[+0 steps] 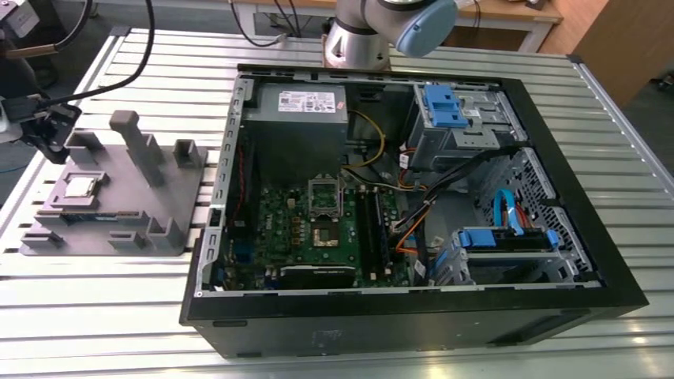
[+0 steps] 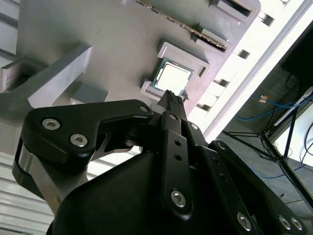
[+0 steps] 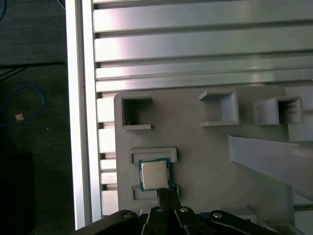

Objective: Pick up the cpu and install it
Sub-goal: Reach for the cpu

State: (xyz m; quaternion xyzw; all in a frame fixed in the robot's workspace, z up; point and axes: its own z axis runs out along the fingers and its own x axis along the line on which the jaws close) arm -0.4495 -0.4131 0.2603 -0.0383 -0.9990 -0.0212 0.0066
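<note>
Cpu [image 3: 154,175]: flat, silver top up, seated in a shallow pocket of the grey fixture block [image 3: 205,161], between two low raised lips; in the second wrist view [image 2: 172,78] bright against the grey; in the exterior view [image 1: 82,186] on the half of the block toward the exterior view's left, well apart from the computer case [image 1: 421,320]

Gripper [image 3: 167,190]: black, fingertips pressed together, pinching nothing; tips just beside one edge of the cpu in both wrist views [image 2: 171,97]; contact with the chip not possible to tell

Grey fixture block: several open-sided square pockets, one tall upright post [image 1: 129,138]; flat on the table [image 1: 106,316] of ribbed aluminium slats, just beside the case on the exterior view's left

Computer case: black, side panel off, lying open face up on the table; inside, green motherboard [image 1: 276,229] with dark square socket [image 1: 324,234] in a metal frame; grey box with white label [image 1: 305,103] at the far end; blue drive brackets [image 1: 447,106] toward the exterior view's right

Arm [image 1: 364,35]: silver and pale blue, base beyond the far side of the case
</note>
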